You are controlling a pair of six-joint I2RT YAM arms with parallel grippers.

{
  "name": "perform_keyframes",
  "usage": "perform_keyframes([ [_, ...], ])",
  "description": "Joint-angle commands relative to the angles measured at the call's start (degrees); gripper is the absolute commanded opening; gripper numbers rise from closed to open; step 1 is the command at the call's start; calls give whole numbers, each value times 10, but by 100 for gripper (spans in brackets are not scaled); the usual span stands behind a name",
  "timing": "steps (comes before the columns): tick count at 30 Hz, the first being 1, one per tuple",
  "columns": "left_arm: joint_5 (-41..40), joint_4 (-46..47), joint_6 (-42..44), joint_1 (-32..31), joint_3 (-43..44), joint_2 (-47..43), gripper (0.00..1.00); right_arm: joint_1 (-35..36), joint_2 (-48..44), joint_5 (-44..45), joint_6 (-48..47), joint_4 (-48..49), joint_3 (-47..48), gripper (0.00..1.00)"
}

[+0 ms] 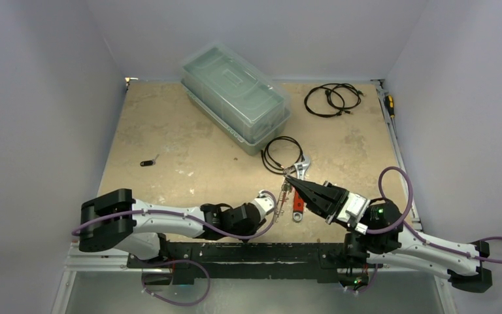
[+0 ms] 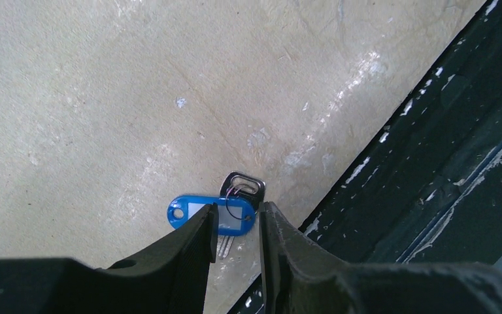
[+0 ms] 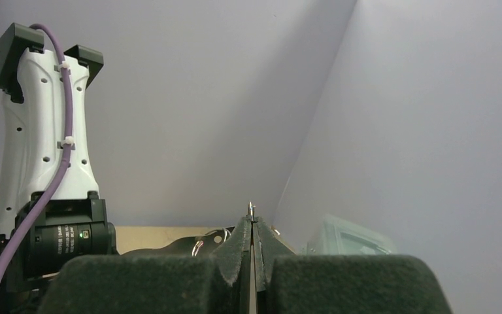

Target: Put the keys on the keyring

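L gripper (image 2: 237, 214) fingers were part open over the blue-tagged key (image 2: 196, 212). The tag sat crosswise btwn them, key head poking out past the tips, above the table (image 1: 189, 144) by its dark front rail (image 2: 431, 150). R gripper (image 3: 252, 222) fingers were pressed tight tog., a thin metal tip showing btwn them. From above, its tips met the near edge of the keyring (image 1: 265, 159). The red-handled wrench (image 1: 299, 199) lay to the R of the L gripper, crowding the spot. Clear lidded bin (image 1: 235, 98) stood just behind the ring. Black cables (image 1: 332, 99) lay far R, and a small black item (image 1: 147, 163) well off L.
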Motion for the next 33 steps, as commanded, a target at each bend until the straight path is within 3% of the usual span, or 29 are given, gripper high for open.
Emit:
perform_keyframes([
  [1,-34,-11,1,-15,35,4,31,2,1,9,1,24,9,0],
  [15,-102,-42,9,-63,57,61,32,2,0,11,2,20,10,0],
  [22,-117,-42,8,-65,59,48,15,2,1,10,3,18,11,0],
  [26,-113,-41,8,-65,62,35,0,2,2,11,4,18,11,0],
  [33,-91,-24,8,-65,55,-17,0,2,1,12,4,16,12,0],
])
